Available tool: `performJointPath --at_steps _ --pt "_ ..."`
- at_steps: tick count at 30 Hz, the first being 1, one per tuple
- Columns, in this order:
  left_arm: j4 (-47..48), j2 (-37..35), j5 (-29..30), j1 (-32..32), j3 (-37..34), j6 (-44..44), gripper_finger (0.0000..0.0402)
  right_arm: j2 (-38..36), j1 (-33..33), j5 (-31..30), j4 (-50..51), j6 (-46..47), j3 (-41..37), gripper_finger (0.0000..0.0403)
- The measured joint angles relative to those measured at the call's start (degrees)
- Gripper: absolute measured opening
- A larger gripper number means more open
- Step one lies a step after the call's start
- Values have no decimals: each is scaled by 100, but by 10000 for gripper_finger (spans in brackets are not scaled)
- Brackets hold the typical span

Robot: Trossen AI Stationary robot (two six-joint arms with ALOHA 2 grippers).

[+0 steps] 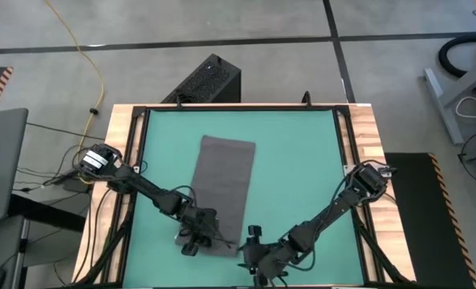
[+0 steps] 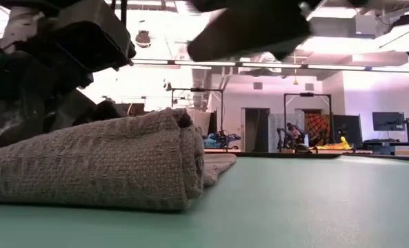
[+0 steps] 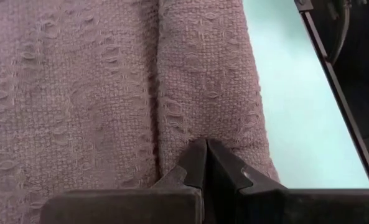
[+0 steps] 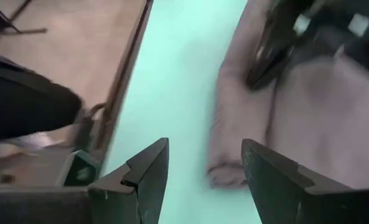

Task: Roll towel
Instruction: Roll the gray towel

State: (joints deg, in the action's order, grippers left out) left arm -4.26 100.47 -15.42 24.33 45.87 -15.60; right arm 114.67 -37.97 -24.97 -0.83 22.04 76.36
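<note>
The dark grey towel [image 1: 225,181] lies flat along the green mat, and its near end is rolled into a thick roll [image 2: 121,165]. My left gripper [image 1: 196,238] is shut near the roll's middle; in its wrist view the shut gripper [image 3: 203,149] meets the roll [image 3: 209,81]. My right gripper [image 1: 254,250] stands open and raised just right of the roll's right end [image 4: 231,171], nothing between its fingers [image 4: 203,165]. In the low view it is a dark blurred shape [image 2: 252,27] above the table. My left gripper has its shut fingertips [image 3: 200,155] against the top of the rolled part [image 3: 200,127], slanting down onto it from the table's left. Whether any cloth is caught between the tips cannot be told. The roll lies on the mat, and the flat part stretches toward the far edge.
A raised dark frame and wooden border [image 1: 129,160] run around the mat. Bare green mat [image 1: 302,160] lies right of the towel. A black box [image 1: 209,80] stands on the floor beyond the far edge, with cables [image 1: 85,56] at the left.
</note>
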Motion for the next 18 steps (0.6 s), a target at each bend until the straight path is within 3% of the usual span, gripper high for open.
performJointPath --at_steps 9,13,18 --pt "137 0 -264 -174 -1 -95 0 584 65 -459 -302 -1418 80 225" --pt "143 0 -372 -178 -3 -94 0 899 -15 -1118 -208 -1798 214 224" --pt "157 2 -481 -192 -11 -114 0 1222 -29 -1156 -324 -1670 272 212"
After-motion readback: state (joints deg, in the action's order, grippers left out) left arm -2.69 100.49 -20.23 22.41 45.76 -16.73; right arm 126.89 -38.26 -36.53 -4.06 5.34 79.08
